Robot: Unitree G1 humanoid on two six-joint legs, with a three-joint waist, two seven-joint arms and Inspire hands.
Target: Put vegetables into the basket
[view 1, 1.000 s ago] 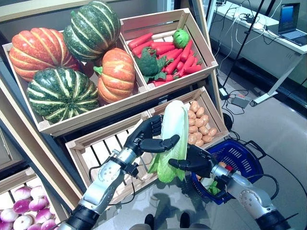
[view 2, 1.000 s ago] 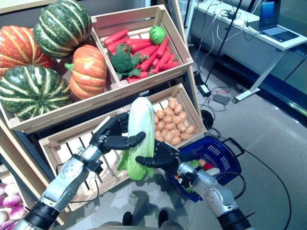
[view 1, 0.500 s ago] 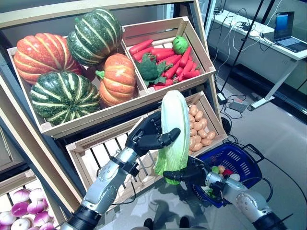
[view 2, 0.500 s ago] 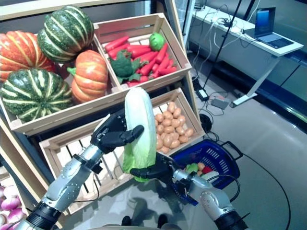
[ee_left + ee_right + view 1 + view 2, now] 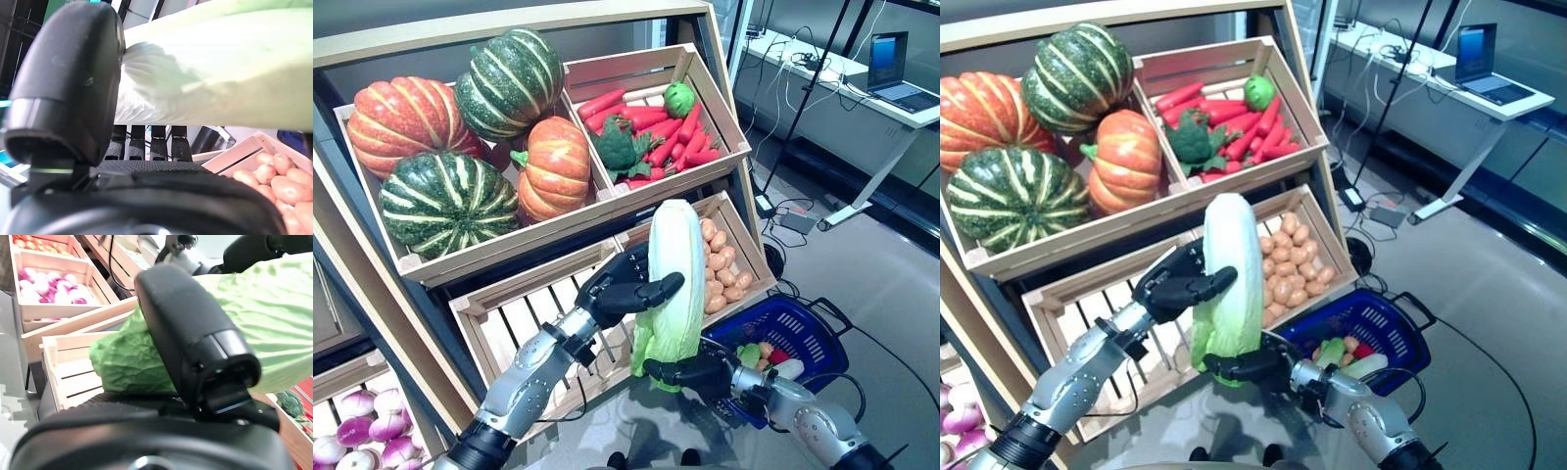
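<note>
My left hand (image 5: 625,290) gripped the long pale-green napa cabbage (image 5: 671,279) upright at mid-length while my right hand (image 5: 690,373) clasped its leafy lower end, beside the blue plastic basket (image 5: 808,328)

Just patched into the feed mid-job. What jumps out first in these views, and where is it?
The napa cabbage stands upright in front of the lower crates, gripped by both hands: the left hand round its middle, the right hand at its leafy bottom end. Behind, the shelf's upper left crate holds big orange and green pumpkins. The blue basket, already holding some vegetables, sits on the floor at lower right.
</note>
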